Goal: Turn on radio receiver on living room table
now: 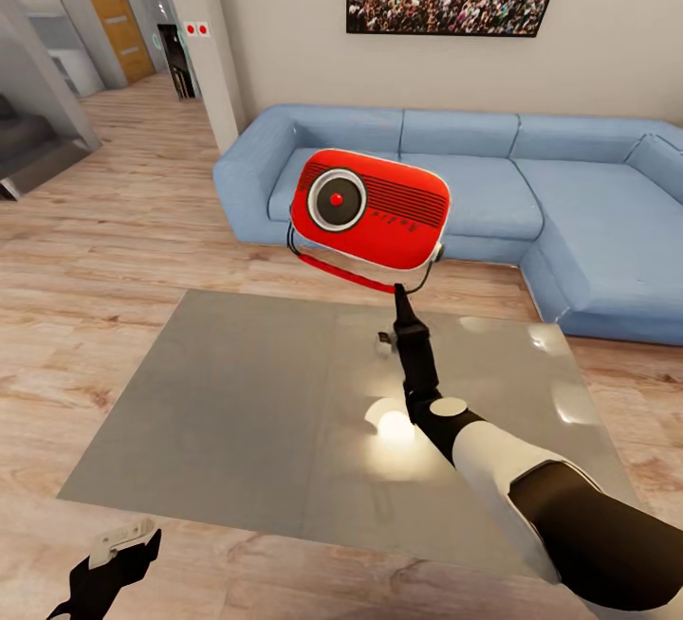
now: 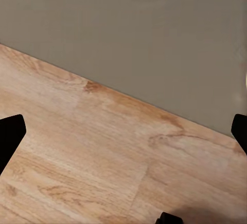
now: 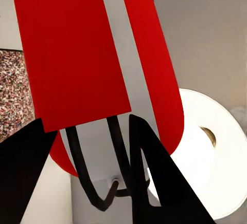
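My right end effector (image 1: pixel 402 295) grips the glossy red rounded radio (image 1: pixel 374 208) by its handle above the grey reflective surface (image 1: pixel 237 411); my left end effector (image 1: pixel 119 554) hangs open over plank floor (image 1: pixel 85 250).

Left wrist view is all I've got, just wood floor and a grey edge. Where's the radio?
Observer: The radio receiver is lifted above the table, upside down, handle underneath.
Operator: Who's holding it?
Observer: The right gripper, closed on its red handle.
Operator: Which way does the dial face?
Observer: The dial faces the head camera, its centre red.
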### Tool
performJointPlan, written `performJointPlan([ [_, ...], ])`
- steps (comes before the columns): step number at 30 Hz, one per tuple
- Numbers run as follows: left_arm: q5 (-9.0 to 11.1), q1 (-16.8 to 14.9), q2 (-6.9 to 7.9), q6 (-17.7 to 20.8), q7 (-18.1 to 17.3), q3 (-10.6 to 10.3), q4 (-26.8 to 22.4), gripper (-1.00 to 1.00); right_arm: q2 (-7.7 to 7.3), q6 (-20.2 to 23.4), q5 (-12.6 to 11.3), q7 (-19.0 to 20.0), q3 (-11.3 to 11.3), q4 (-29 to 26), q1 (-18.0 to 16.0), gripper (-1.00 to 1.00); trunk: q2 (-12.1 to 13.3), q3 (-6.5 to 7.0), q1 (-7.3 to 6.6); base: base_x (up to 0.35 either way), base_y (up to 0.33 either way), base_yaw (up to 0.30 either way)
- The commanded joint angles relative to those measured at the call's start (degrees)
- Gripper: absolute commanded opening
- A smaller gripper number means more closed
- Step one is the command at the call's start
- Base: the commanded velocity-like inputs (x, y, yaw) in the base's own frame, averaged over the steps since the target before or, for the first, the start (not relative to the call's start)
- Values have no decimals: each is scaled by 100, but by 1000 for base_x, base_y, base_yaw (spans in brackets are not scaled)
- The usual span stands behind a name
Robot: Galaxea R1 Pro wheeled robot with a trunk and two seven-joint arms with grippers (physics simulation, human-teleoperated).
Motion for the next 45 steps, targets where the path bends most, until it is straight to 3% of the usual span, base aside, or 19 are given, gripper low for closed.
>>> performJointPlan([
  [1, 0, 0, 2, 0, 0, 0, 0, 100, 0, -2, 19, -4, 26, 7, -1, -100, 0, 0, 0, 0, 0, 0],
  [9, 0, 1, 5, 0, 0, 0, 0, 100, -89, 9, 39, -4, 26, 86, -1, -100, 0, 0, 0, 0, 0, 0],
  [25, 0, 1, 2, 0, 0, 0, 0, 100, -104, 27, 61, -4, 26, 164, -1, -100, 0, 0, 0, 0, 0, 0],
  [30, 0, 2, 1, 2, 0, 0, 0, 100, -152, 106, 302, -4, 28, 170, 4, -100, 0, 0, 0, 0, 0, 0],
  [35, 0, 0, 8, 5, 0, 0, 0, 100, -226, 637, 579, -4, 30, 222, 92, -100, 0, 0, 0, 0, 0, 0],
  [45, 0, 0, 22, 8, 0, 0, 0, 100, -256, 796, 714, -4, 27, 264, 180, -100, 0, 0, 0, 0, 0, 0],
])
